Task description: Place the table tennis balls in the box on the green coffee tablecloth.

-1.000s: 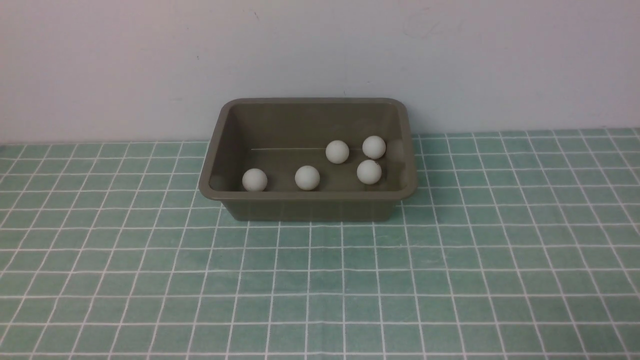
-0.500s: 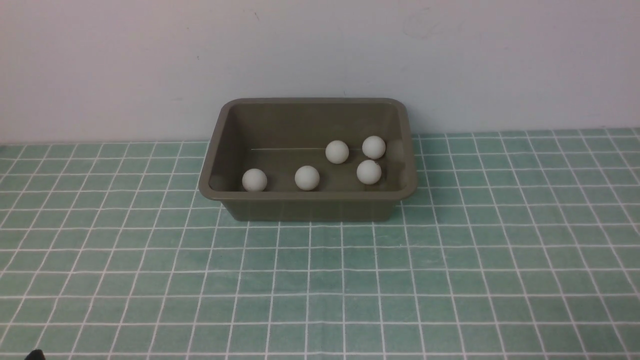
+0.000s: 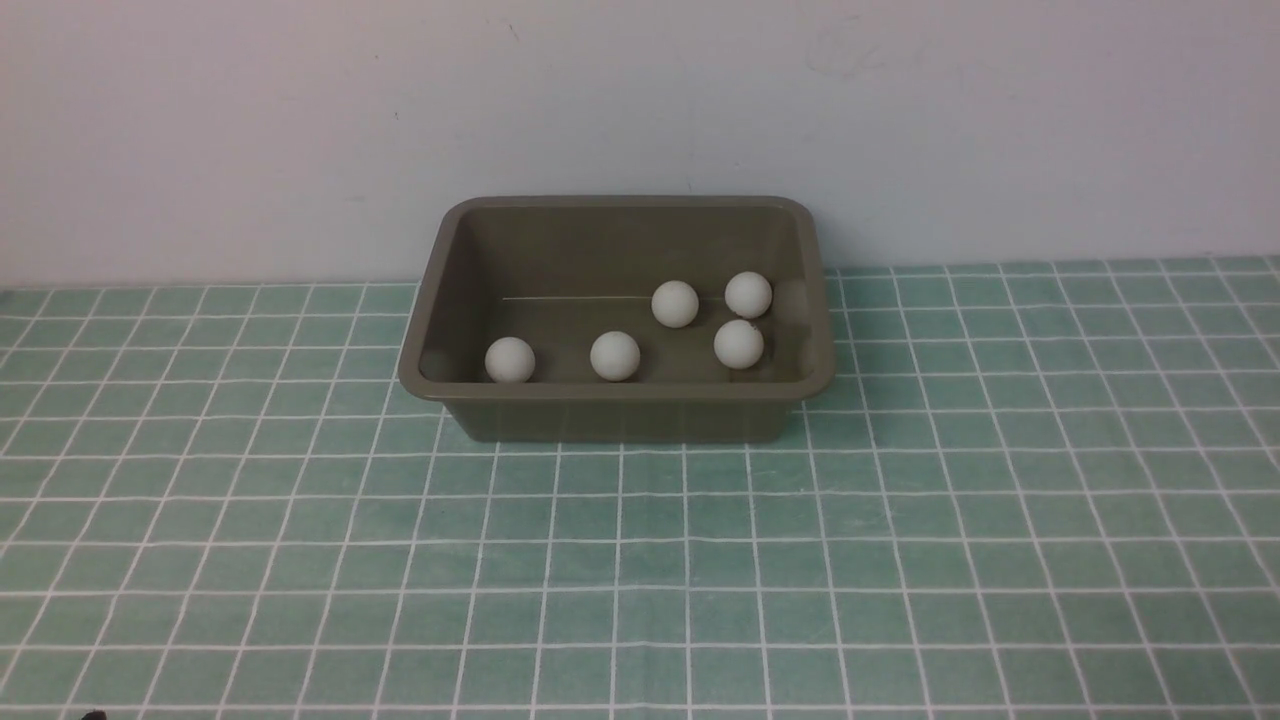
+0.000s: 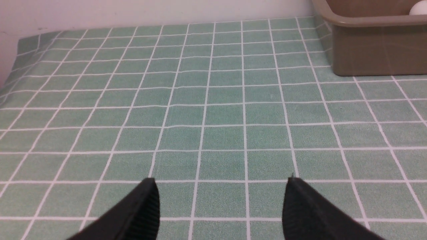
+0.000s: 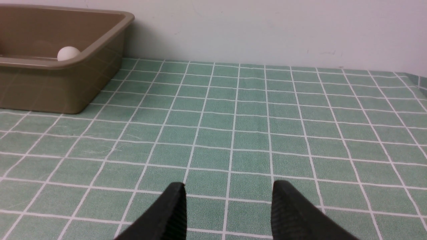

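The olive-brown box [image 3: 615,392] stands on the green coffee tablecloth [image 3: 700,560] against the back wall. Several white table tennis balls lie inside it, one near its left wall [image 3: 510,360], one mid-front [image 3: 614,356], and a cluster at the right [image 3: 740,320]. In the left wrist view my left gripper [image 4: 220,180] hovers open over bare cloth, with the box [image 4: 373,50] and one ball [image 4: 418,9] off to one side. My right gripper [image 5: 228,183] also has its fingers apart over bare cloth with nothing between them, and the box [image 5: 60,83] with a ball [image 5: 68,53] shows ahead.
A pale wall [image 3: 640,100] rises directly behind the box. The cloth's far left corner [image 4: 23,41] and its far right edge [image 5: 417,78] show in the wrist views. A small dark tip [image 3: 92,715] pokes in at the front view's bottom left edge.
A small dark tip has come into the front view's bottom left edge and shifted slightly right. The box and balls have not moved.
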